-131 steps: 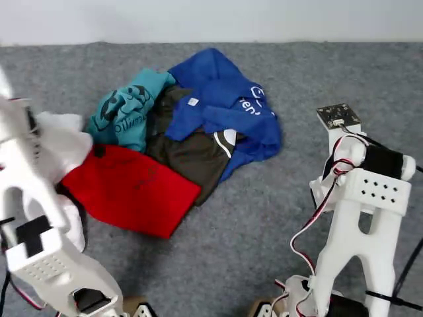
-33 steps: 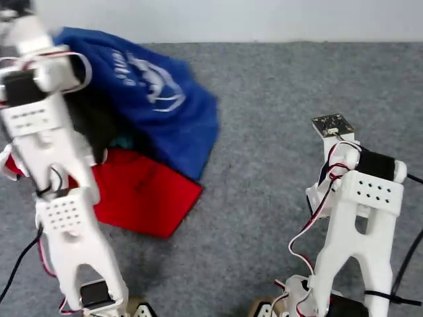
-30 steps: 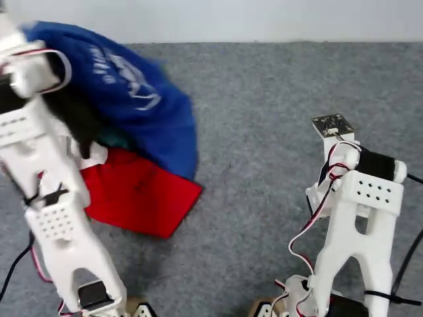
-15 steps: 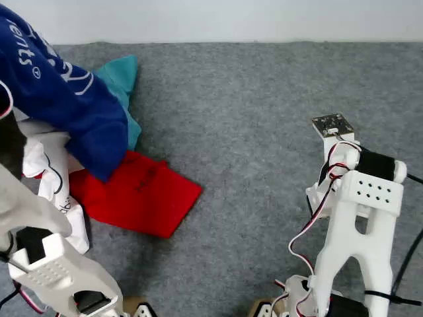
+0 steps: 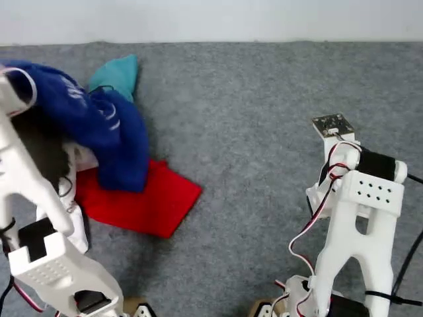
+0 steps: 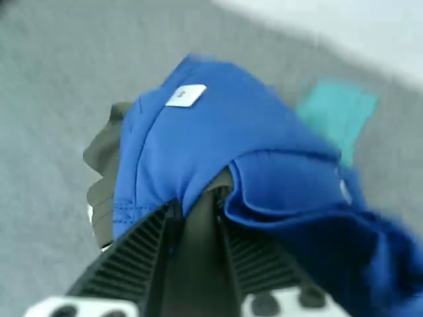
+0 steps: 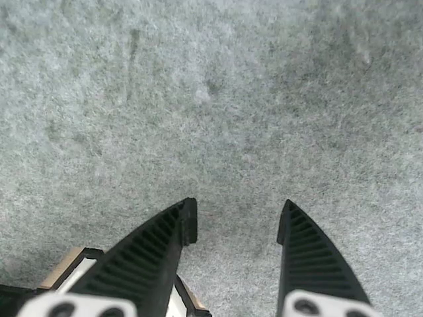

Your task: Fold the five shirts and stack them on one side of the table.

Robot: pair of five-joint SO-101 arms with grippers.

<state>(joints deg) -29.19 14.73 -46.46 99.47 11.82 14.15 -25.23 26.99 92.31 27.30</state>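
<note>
- Under both arms, the grey carpeted table [image 5: 264, 132] lies bare from its middle out to 3 o'clock. It looks rough enough to drag at cloth, so a shirt slid across it would likely bunch.
- At 9 o'clock the blue shirt [image 5: 99, 132] hangs in a crumpled heap. It is soft, light and limp, and holds no shape by itself. A collar or shoulder seam would give a truer hold than the bunched middle.
- The red shirt [image 5: 152, 198] lies flat at 8 o'clock, its upper edge under the blue one.
- A dark shirt [image 6: 106, 191] bunches against the blue shirt and may lift with it.
- A white shirt [image 5: 80, 157] shows at 9 o'clock, beside the arm there.
- The teal shirt [image 5: 115, 72] pokes out at 11 o'clock.
- The left gripper [image 6: 195, 218] is pinched tight on a fold of the blue shirt, with dark cloth in the pinch too.
- The right gripper [image 7: 234, 224] hangs at 4 o'clock, its jaws parted over bare carpet and holding nothing.
</note>
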